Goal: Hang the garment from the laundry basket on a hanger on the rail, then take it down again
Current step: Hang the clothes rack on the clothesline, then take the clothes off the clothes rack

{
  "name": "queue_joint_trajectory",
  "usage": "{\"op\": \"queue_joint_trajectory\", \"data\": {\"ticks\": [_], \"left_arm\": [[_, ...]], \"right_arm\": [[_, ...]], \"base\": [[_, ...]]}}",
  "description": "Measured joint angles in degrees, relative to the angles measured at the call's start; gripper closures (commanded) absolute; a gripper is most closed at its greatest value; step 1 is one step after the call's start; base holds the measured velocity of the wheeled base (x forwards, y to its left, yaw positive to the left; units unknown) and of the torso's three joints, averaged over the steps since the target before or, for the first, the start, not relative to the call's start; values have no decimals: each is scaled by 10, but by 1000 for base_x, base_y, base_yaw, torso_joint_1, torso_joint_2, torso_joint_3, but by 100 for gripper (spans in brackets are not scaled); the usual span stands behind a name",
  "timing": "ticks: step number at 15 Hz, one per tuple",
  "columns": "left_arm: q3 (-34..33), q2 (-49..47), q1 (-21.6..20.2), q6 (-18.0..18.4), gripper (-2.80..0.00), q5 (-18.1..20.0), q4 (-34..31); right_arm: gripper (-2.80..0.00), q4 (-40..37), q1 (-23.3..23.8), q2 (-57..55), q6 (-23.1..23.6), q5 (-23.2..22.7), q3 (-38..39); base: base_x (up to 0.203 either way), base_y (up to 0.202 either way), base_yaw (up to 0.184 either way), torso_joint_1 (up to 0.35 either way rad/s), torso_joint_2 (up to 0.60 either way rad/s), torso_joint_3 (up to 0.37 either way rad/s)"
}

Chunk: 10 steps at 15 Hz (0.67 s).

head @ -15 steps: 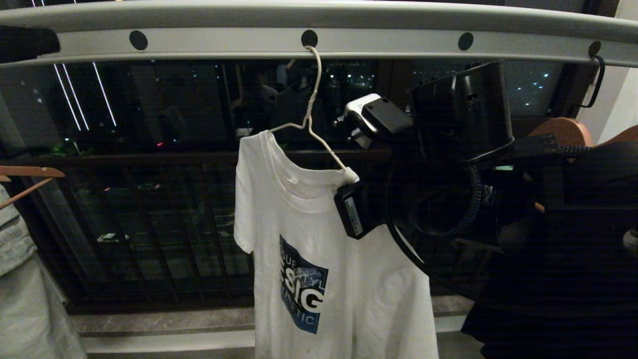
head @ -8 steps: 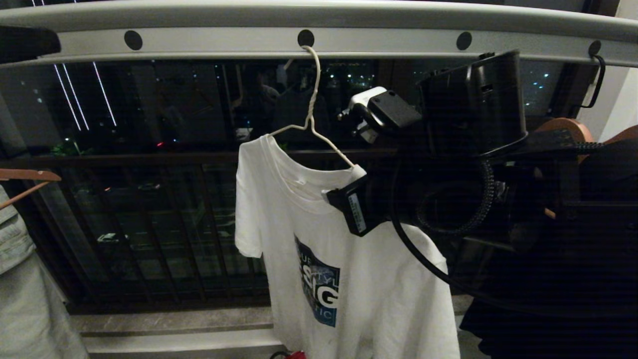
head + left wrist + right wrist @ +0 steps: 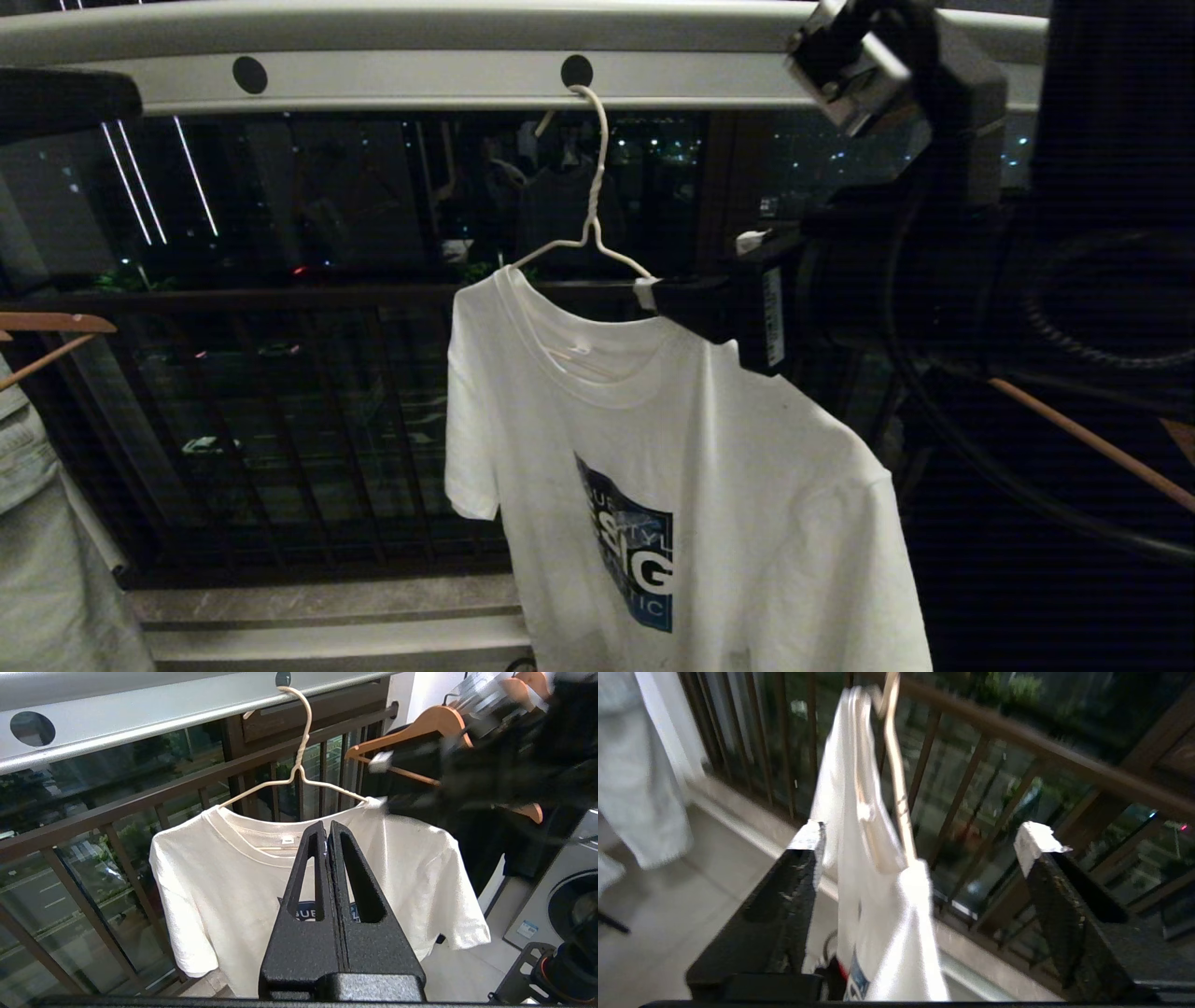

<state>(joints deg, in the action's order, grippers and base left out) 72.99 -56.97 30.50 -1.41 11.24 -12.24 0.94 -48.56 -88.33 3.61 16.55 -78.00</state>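
Garment (image 3: 672,448) printed "SIG" hangs; right gripper (image 3: 920,851) spread wide, left gripper (image 3: 327,833) closed empty.

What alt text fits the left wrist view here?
A white T-shirt hangs on a wire hanger hooked into a hole in the grey rail; the shut left hand points at its collar.
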Motion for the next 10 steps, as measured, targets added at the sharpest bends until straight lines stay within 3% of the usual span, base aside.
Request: {"op": "queue_joint_trajectory", "data": {"ticks": [1, 2, 3, 10], "left_arm": [[0, -2, 0, 0, 0, 0, 0], [-3, -4, 0, 1, 0, 0, 0], [-5, -6, 0, 2, 0, 0, 0], [-30, -11, 1, 5, 0, 2, -1]], "right_arm": [[-280, 0, 0, 16, 0, 3, 4], [-24, 0, 1, 30, 0, 5, 7], [0, -1, 1, 45, 2, 6, 9], [0, -28, 24, 121, 11, 8, 47]], "base": [[0, 0, 0, 0, 0, 0], [0, 0, 0, 0, 0, 0], [0, 0, 0, 0, 0, 0], [0, 0, 0, 0, 0, 0]]}}
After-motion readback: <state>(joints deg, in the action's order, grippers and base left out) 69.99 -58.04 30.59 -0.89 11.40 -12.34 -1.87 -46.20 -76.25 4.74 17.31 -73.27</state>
